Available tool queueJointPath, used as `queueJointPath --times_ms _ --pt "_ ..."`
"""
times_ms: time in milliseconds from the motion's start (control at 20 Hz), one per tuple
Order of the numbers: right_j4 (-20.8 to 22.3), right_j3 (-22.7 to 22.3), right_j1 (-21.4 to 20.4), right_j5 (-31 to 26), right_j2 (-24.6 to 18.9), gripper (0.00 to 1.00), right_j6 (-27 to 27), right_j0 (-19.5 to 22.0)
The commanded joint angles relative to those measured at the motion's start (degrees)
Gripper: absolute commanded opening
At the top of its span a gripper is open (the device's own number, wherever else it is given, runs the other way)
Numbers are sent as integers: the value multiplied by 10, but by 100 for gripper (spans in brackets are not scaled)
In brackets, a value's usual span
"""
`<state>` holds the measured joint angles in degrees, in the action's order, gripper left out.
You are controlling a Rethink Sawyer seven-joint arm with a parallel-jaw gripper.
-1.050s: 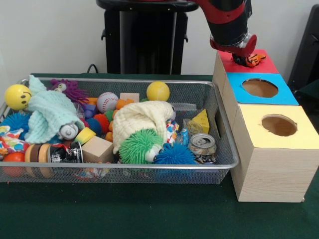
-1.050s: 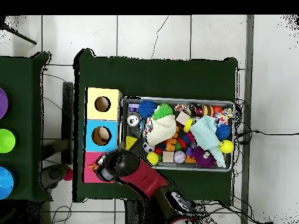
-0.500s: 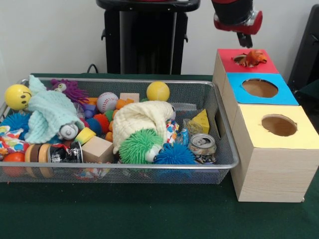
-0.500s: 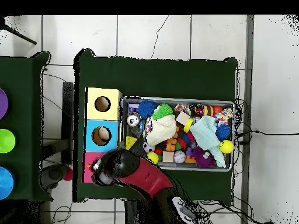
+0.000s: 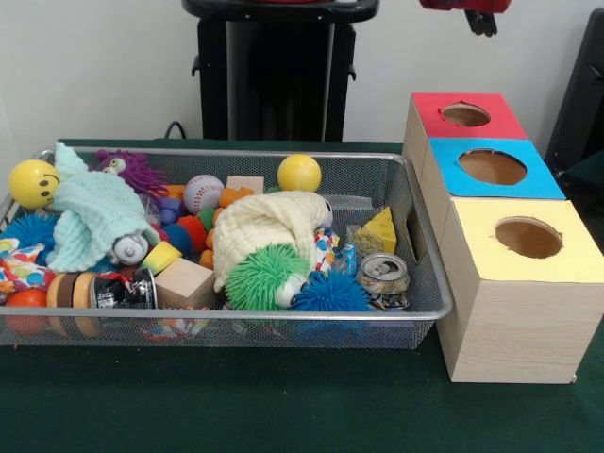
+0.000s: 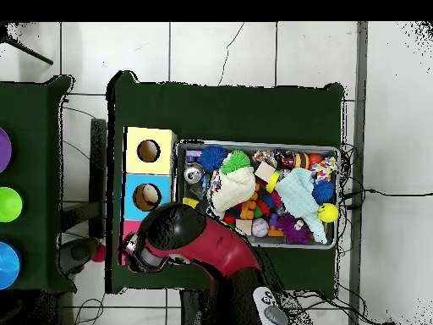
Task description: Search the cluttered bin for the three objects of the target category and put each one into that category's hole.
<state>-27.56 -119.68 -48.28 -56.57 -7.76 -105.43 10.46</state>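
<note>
- Gripper (image 5: 481, 21): only its dark tips show, raised well above the red-topped wooden box with a round hole (image 5: 465, 115); whether it is parted or closed cannot be told, and nothing visible hangs from it.
- Step, as judged: between a delivery and the next search.
- Silver wire-mesh bin of mixed toys (image 5: 415, 226): below and to the side; remaining targets presumably lie here.
- Next move: travel over the bin, descend, pick.
</note>
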Motion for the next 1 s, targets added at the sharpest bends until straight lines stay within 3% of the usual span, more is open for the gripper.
queueJointPath --times_ms 50,200,300,400,500,550,650,750,1000 --pt "18 72 -1 -24 23 0 -181 -11" --pt "23 77 -1 -31 32 0 -179 -18" --pt "47 82 7 -5 46 0 -160 -25" --pt "110 94 20 58 71 0 -110 -37" --pt "175 96 24 175 89 0 -59 -42" --pt "216 80 23 285 84 0 -27 -35" --pt "260 41 28 440 55 0 -15 -5" --pt "299 20 38 551 37 0 -40 19" --pt "349 47 75 580 69 0 -44 2"
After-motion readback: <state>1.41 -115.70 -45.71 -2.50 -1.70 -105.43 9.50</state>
